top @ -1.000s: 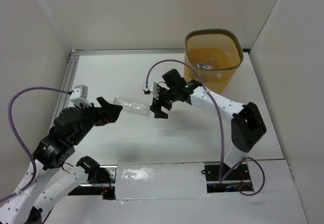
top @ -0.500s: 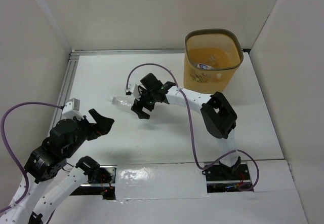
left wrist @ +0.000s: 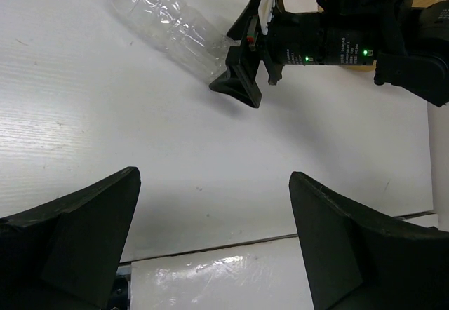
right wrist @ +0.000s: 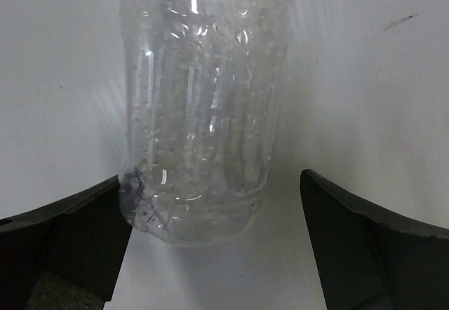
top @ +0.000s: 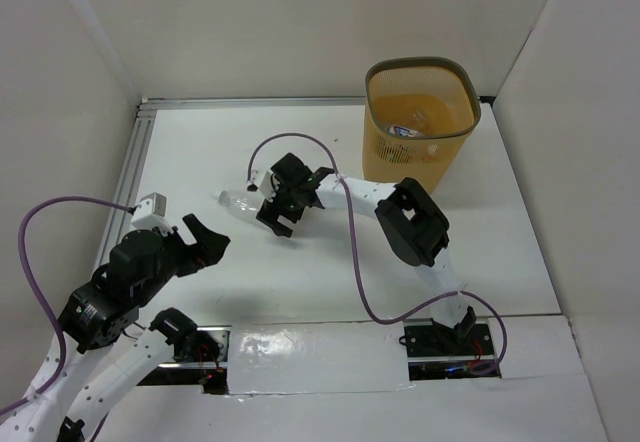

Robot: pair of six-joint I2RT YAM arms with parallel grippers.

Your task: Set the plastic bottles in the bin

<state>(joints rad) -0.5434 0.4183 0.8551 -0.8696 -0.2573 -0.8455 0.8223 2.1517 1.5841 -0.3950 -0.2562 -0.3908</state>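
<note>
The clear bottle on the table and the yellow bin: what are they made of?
The clear ribbed bottle looks like thin glossy plastic: see-through, with glints and moulded ridges. The yellow-orange wastebasket seems translucent plastic, since shapes inside show through its wall.

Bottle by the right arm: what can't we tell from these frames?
- Bottle cap: cut off by the top edge in both wrist views; too small from the top.
- Bottle base, top view: hidden under right gripper.
- Bin contents: top view, too small and orange-tinted; count unclear.
</note>
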